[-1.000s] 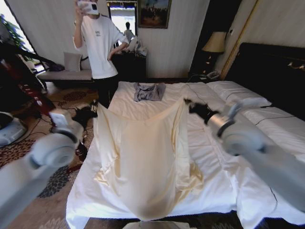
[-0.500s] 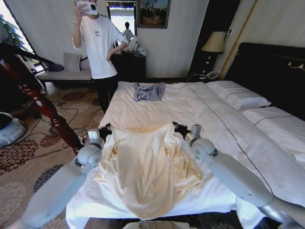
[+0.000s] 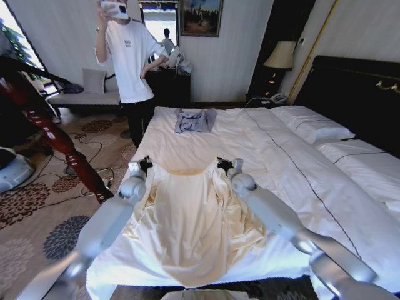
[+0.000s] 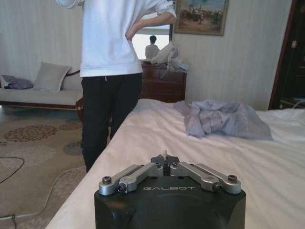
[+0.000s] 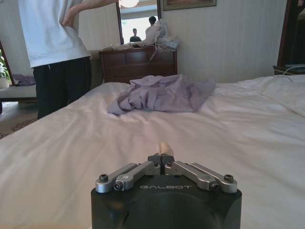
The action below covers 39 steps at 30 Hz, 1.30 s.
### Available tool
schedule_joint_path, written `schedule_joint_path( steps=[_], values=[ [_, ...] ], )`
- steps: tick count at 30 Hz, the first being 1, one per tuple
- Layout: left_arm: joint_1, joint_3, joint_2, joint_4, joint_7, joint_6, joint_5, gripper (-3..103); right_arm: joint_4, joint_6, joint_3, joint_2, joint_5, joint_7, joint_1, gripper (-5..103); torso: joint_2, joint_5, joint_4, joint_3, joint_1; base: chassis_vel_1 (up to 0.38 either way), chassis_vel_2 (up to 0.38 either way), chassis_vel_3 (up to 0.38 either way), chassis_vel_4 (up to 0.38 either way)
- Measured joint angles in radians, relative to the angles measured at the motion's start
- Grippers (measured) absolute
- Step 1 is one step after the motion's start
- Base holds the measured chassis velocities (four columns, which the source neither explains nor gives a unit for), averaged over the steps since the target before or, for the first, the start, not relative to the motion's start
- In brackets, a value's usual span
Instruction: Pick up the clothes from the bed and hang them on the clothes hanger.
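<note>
The clothes (image 3: 187,219), a large cream shirt, lie spread over the near part of the bed (image 3: 294,162), with the lower hem reaching its front edge. My left gripper (image 3: 145,165) is shut on the shirt's upper left corner. My right gripper (image 3: 223,164) is shut on the upper right corner, and the top edge sags between them just above the sheet. A sliver of cream fabric shows in the closed left gripper (image 4: 165,161) and in the closed right gripper (image 5: 162,157). The clothes hanger is out of view.
A small grey-blue garment (image 3: 195,119) lies farther up the bed. A thick dark-red wooden post (image 3: 56,137) slants over the carpet at the left. A person (image 3: 130,62) stands at the bed's far left corner. Pillows (image 3: 312,122) and a black headboard (image 3: 350,87) are at the right.
Both grippers have come down from holding the shirt spread high and wide. They now sit lower and closer together near the sheet, and the shirt has settled onto the bed.
</note>
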Motion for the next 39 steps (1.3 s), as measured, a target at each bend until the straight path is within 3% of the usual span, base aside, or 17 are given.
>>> schedule_joint_path(
  steps=[8, 14, 19, 33, 39],
  values=[
    [-0.158, 0.017, -0.087, 0.276, 0.044, -0.027, 0.051, 1, -0.230, 0.019, -0.003, 0.161, -0.015, -0.010, 0.155, 0, 0.000, -0.0001, 0.0011, 0.000, 0.000, 0.000, 0.000, 0.000, 0.000],
    [-0.217, 0.029, -0.137, 0.381, 0.064, -0.046, 0.077, 1, -0.370, 0.036, -0.005, 0.217, -0.058, -0.030, 0.212, 0, 0.000, 0.0003, 0.0000, 0.000, 0.000, 0.000, 0.000, 0.000, 0.000],
    [-0.254, 0.026, -0.166, 0.463, 0.073, -0.057, 0.100, 1, -0.471, 0.055, 0.000, 0.251, -0.100, -0.046, 0.239, 0, 0.000, 0.0003, 0.0006, 0.000, 0.000, 0.000, 0.000, 0.000, 0.000],
    [-0.309, 0.019, -0.209, 0.613, 0.094, -0.067, 0.138, 1, -0.745, 0.118, 0.053, 0.381, -0.238, -0.103, 0.321, 0, 0.000, 0.0003, 0.0009, 0.000, 0.000, 0.000, 0.000, 0.000, 0.000],
    [-0.302, 0.008, -0.227, 0.619, 0.096, -0.066, 0.141, 1, -0.752, 0.121, 0.064, 0.386, -0.258, -0.111, 0.312, 0, 0.000, 0.0003, -0.0001, 0.000, 0.000, 0.000, 0.000, 0.000, 0.000]
  ],
)
